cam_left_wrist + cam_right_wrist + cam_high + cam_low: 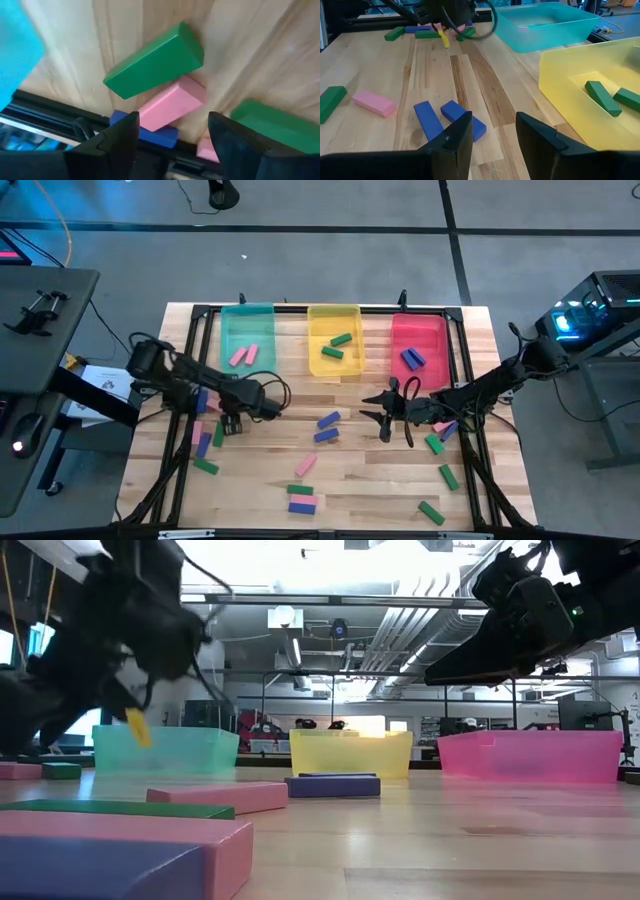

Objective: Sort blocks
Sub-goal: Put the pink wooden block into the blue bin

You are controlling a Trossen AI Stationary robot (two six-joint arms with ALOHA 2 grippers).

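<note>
Left tool is low over the left side of the surface, fingers spread with nothing between them; through the gap its wrist view shows a pink block with a green block lying against it, a blue block tucked at the pink one's other end, and another green block off to the side. Right tool hangs above the middle-right of the surface, fingers part open and empty; its wrist view looks past them at two blue blocks lying close together on the wood, with a pink block and a green one further out. Teal tray at the far edge holds two pink blocks, yellow tray beside it holds two green blocks, red tray holds two blue blocks. The rest of the blocks are loose on the surface: a mixed cluster along the left rail by the left tool, a few near the front edge, greens toward the right front corner. The low view has a green, pink and blue group side by side close to the lens.
</note>
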